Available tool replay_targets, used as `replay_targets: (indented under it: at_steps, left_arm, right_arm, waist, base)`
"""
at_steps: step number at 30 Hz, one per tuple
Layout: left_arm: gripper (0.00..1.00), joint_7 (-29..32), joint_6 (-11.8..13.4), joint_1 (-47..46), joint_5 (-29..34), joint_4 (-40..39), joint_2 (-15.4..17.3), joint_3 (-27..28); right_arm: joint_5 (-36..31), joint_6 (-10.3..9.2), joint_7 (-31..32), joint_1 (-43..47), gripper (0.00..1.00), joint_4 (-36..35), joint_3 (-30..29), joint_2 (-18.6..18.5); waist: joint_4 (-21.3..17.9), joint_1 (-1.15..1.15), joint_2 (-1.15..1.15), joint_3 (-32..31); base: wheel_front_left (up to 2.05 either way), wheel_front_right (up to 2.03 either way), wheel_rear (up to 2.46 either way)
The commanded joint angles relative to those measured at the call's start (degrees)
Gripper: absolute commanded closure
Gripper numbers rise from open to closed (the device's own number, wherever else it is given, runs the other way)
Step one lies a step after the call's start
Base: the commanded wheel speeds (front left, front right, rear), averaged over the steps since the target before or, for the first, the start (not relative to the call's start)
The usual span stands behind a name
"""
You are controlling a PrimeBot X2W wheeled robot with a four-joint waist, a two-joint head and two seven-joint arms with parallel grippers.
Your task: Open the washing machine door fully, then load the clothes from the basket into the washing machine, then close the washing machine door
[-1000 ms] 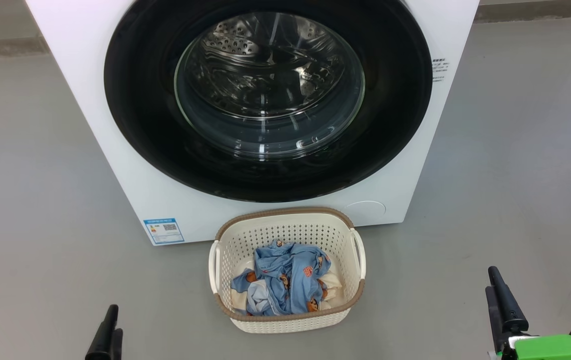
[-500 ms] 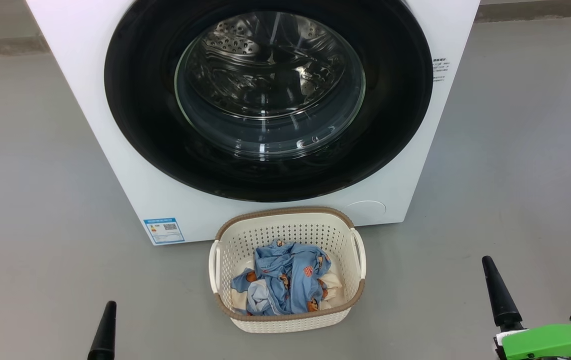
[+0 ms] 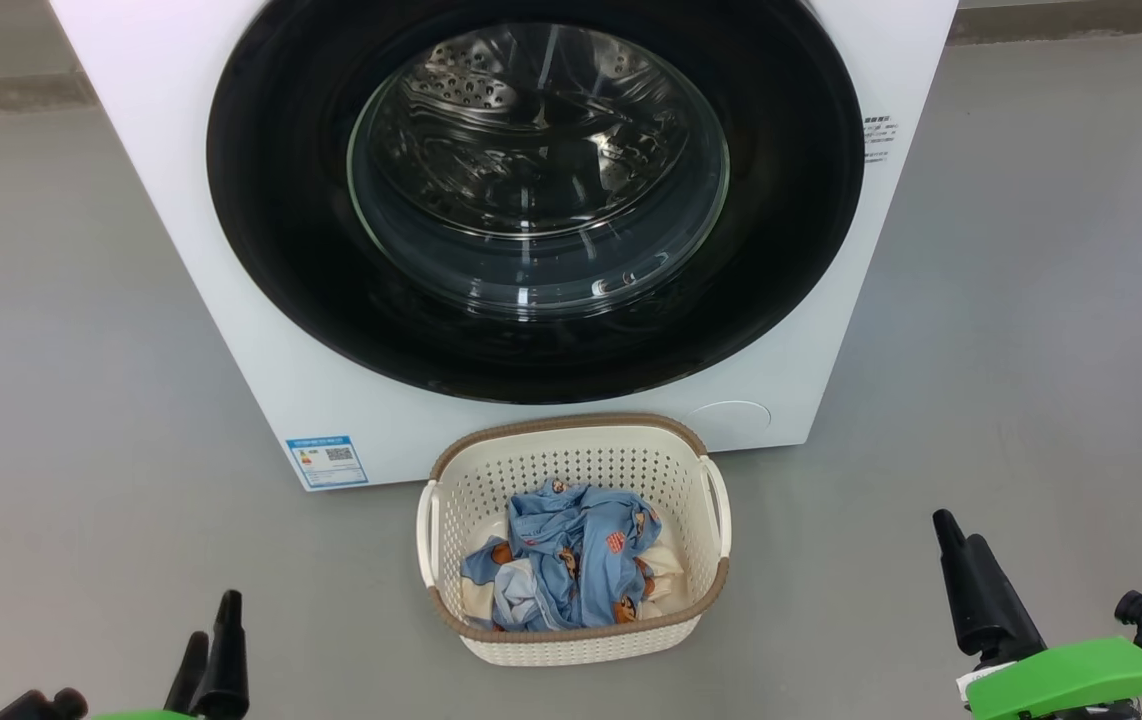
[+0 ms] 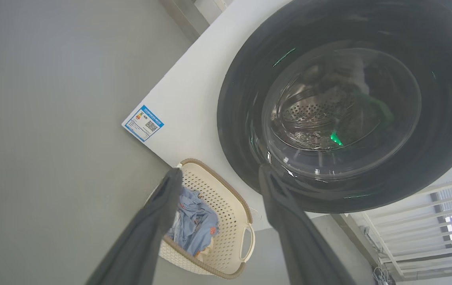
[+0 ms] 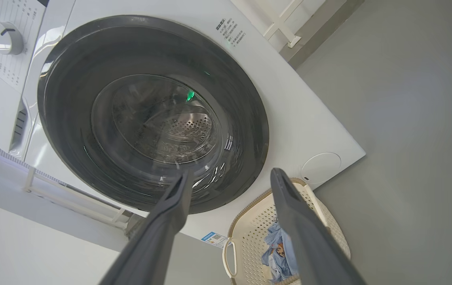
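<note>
Washing machine door (image 3: pixel 536 190): round, glossy black

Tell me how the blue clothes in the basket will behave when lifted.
The clothes lie crumpled in folds, so they are probably floppy and light, draping when lifted. Tangled together, one pinch may drag several pieces.

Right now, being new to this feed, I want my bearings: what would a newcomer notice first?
The washing machine door, glossy black and shut, dominates the upper head view, the steel drum showing through its glass. Below it on the grey floor stands the basket holding blue clothes. The left hand and right hand hang open in the lower corners.
</note>
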Motion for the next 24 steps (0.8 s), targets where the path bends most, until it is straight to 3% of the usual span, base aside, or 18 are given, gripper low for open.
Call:
replay_targets:
  at_steps: [1, 12, 24]
  left_arm:
    - [0.0, -0.72, -0.37, -1.15, 2.58, -1.96, 1.04, 0.64]
    - [0.0, -2.75, 0.39, -0.57, 14.14, -3.1, 2.21, -0.4]
    - [0.0, -4.61, 1.66, 0.68, 21.61, -2.52, 3.25, -0.59]
  right_arm:
    - [-2.29, -0.03, -0.7, -1.79, 0.0, -1.88, 0.86, -1.03]
    - [-12.7, -0.04, -2.72, -1.95, 0.0, -1.16, 2.1, -2.48]
    - [-20.33, -0.04, -4.56, -1.51, 0.0, 0.18, 2.22, -3.44]
  waist:
    - [0.01, 0.0, 0.0, 0.0]
    - [0.1, 0.0, 0.0, 0.07]
    - [0.05, 0.0, 0.0, 0.13]
  base:
    - [0.0, 0.0, 0.0]
    - [0.0, 0.0, 0.0]
    - [0.0, 0.0, 0.0]
